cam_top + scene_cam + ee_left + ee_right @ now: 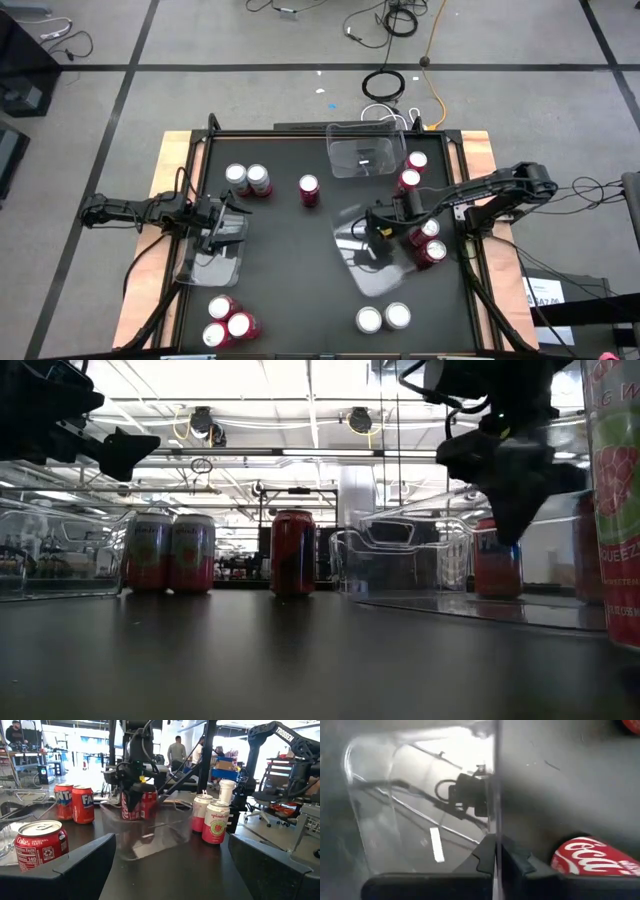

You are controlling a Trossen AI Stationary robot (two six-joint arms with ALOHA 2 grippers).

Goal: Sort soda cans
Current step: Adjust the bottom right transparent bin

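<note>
Red soda cans point(309, 190), clear trays point(364, 150), seemingly black table point(290, 270)

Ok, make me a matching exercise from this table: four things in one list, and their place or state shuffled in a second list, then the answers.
Column one:
1. left end effector
2. right end effector
3. lone red can
4. silver can pair

Column two:
A. shut on the wall of the middle clear tray
B. side by side near the high view's bottom edge
C. open, over the left clear tray
D. upright, with no other can touching it

Pairs: 1-C, 2-A, 3-D, 4-B
</note>
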